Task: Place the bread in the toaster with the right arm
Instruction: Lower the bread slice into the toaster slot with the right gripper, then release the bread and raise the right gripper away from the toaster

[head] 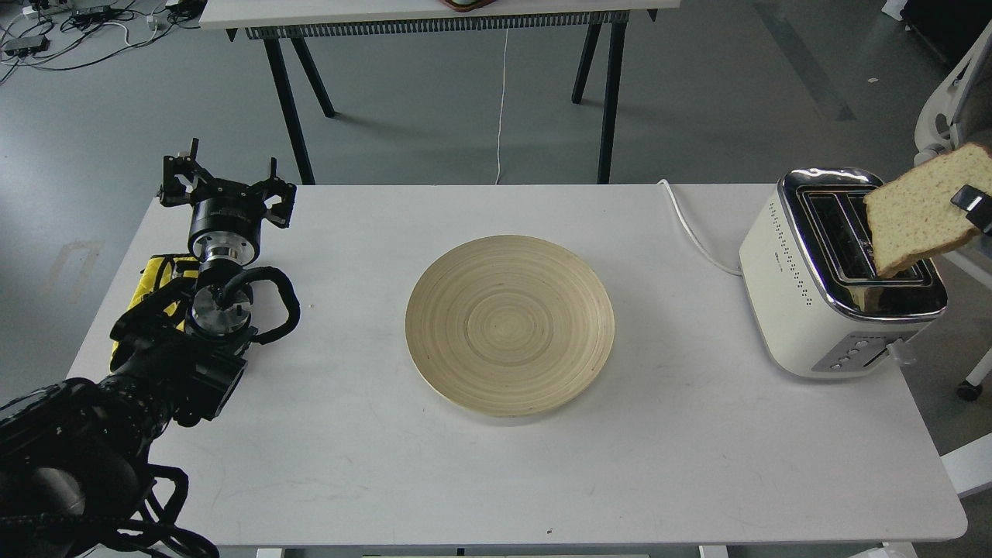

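Bread slice (914, 225): tilted, lower corner over toaster (837, 271) right-hand slot, not yet seated. Light, soft, crumbly. Held at upper edge by right pincer (975, 208), mostly out of frame. Left pincer (226, 190) spread wide, well away from toaster.

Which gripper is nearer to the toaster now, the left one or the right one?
The right. Only a dark fingertip of the right gripper shows at the frame's right edge, holding the bread over the toaster. The left gripper hovers over the table's left side, beside the plate.
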`<action>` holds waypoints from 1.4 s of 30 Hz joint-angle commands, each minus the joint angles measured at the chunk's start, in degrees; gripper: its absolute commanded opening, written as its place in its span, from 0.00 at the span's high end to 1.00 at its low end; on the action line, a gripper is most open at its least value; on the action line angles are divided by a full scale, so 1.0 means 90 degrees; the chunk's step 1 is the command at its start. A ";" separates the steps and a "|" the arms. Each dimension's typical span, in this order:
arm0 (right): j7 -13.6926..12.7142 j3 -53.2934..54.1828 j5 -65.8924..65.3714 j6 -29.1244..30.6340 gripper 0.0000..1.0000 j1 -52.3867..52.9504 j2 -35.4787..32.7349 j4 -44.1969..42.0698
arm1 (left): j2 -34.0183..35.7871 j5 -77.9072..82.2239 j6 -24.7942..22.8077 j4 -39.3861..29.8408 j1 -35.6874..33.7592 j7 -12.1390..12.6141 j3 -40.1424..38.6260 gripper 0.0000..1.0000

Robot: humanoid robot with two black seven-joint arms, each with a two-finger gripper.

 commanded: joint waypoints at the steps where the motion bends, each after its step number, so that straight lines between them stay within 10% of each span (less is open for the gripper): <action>1: -0.0019 0.0001 0.0000 0.0006 0.99 0.0109 0.0090 -0.0010 | 0.0000 0.0000 0.0000 0.0000 -0.0001 -0.0007 0.0001 0.00; 27: -0.0048 -0.0028 -0.0380 0.0338 0.92 0.0295 0.1359 -0.0938 | 0.0000 0.0000 0.0000 0.0000 -0.0001 0.0002 0.0001 0.00; 33: -0.0048 -0.0136 -0.0430 0.0319 0.45 0.0305 0.1457 -0.0928 | 0.0000 0.0000 0.0000 0.0000 -0.0001 0.0002 0.0001 0.00; 42: -0.0058 -0.0077 -0.0361 0.0319 0.00 0.0519 0.1428 -0.0850 | 0.0000 0.0000 0.0000 0.0000 -0.0001 0.0002 0.0001 0.00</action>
